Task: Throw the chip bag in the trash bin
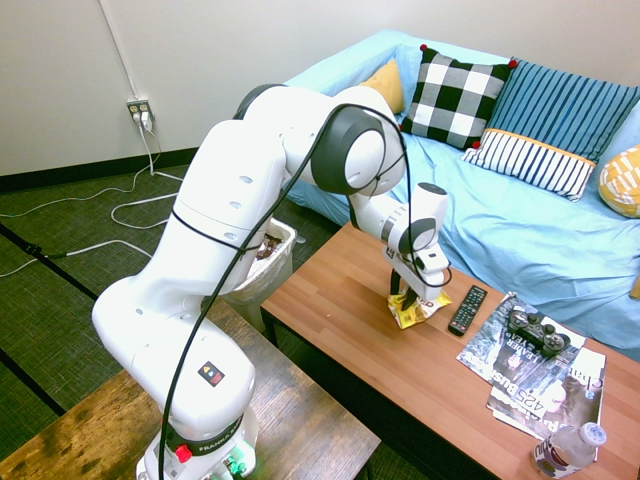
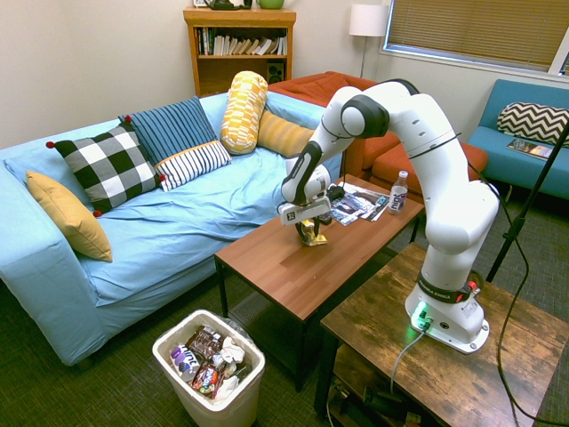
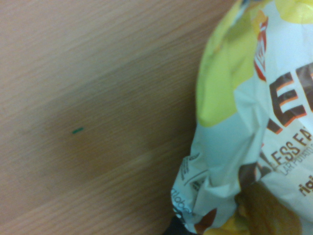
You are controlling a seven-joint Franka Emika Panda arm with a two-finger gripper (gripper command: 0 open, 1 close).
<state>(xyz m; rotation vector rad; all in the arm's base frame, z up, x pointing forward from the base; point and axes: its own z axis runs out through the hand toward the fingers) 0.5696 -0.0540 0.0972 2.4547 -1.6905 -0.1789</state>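
The gripper (image 1: 411,298) is clamped on the chip bag (image 1: 418,311), whose lower end touches the coffee table (image 1: 340,300)

Even, bright room light; exterior views sharp (slight edge bending); wrist view soft, blurred close-up.

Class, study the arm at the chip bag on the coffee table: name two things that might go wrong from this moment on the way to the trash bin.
1. The pincer sits at the top of the crinkled chip bag; such a thin grip might slip.
2. The trash bin already holds wrappers near its rim, so the bag may catch or fall out.
3. The remote lies close beside the bag and might get knocked.
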